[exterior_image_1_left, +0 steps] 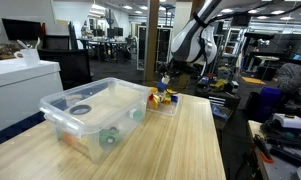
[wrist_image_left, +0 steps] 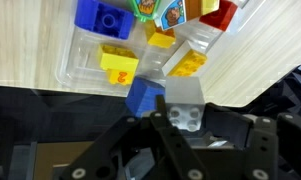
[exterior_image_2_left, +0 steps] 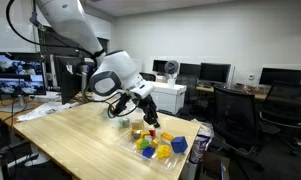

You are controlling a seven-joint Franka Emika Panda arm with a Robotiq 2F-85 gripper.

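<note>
In the wrist view my gripper (wrist_image_left: 183,118) is shut on a pale grey studded brick (wrist_image_left: 185,100). A blue brick (wrist_image_left: 143,97) shows to the grey brick's left, but lower down and apart from it. Just beyond lies a clear shallow tray (wrist_image_left: 80,70) holding yellow bricks (wrist_image_left: 118,65), a blue brick (wrist_image_left: 102,17), a red brick (wrist_image_left: 218,14) and picture blocks. In both exterior views the gripper (exterior_image_1_left: 165,84) (exterior_image_2_left: 150,114) hovers just above this tray (exterior_image_1_left: 166,103) (exterior_image_2_left: 140,150) at the far corner of the wooden table (exterior_image_1_left: 190,145).
A large clear plastic bin (exterior_image_1_left: 65,105) with a few small items inside stands on the table near the tray. Office chairs (exterior_image_2_left: 235,115), desks and monitors (exterior_image_2_left: 278,76) surround the table. The table edge (exterior_image_2_left: 195,150) runs right beside the tray.
</note>
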